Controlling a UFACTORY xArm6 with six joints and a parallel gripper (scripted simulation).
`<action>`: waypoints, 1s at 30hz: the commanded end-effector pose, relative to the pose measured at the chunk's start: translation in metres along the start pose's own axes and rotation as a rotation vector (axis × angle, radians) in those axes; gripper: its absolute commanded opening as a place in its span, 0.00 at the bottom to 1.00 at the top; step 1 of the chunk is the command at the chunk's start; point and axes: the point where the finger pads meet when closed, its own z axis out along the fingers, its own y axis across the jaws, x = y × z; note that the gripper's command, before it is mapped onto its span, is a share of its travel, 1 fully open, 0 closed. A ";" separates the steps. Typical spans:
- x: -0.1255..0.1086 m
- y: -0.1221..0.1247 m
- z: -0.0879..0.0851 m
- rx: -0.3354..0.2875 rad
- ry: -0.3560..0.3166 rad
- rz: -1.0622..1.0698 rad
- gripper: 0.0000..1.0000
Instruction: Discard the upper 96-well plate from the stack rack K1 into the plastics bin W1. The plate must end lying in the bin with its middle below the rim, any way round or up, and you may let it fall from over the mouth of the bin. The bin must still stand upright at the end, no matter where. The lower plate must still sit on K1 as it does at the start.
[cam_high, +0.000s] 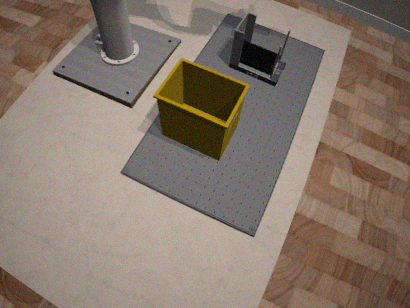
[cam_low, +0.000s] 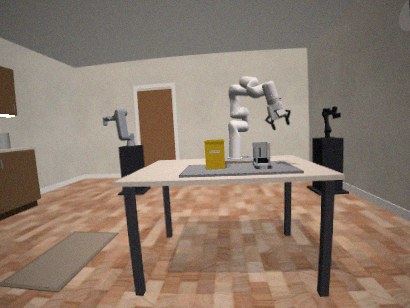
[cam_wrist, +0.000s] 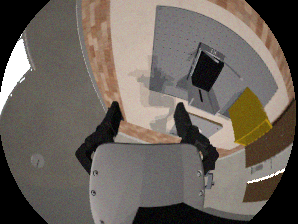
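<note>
The grey stack rack K1 (cam_high: 258, 55) stands at the far end of the grey perforated baseplate, with dark plates (cam_high: 257, 59) inside it; I cannot tell the upper from the lower one. The yellow bin W1 (cam_high: 202, 106) stands upright on the baseplate, in front of the rack, and looks empty. My gripper (cam_low: 278, 118) is open and empty, high in the air above and to the right of the rack. In the wrist view my two black fingers stand wide apart, with the rack (cam_wrist: 206, 72) and the bin (cam_wrist: 249, 117) far below.
The arm's white column (cam_high: 114, 30) stands on a grey base plate (cam_high: 117, 62) left of the baseplate. Two other robot arms on black pedestals (cam_low: 131, 159) (cam_low: 327, 155) stand on the floor beyond the table.
</note>
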 end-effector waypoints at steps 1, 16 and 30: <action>0.002 0.016 -0.007 -0.022 0.013 0.005 1.00; 0.003 0.067 -0.023 -0.166 0.065 0.043 1.00; 0.002 0.106 -0.039 -0.298 0.114 0.082 1.00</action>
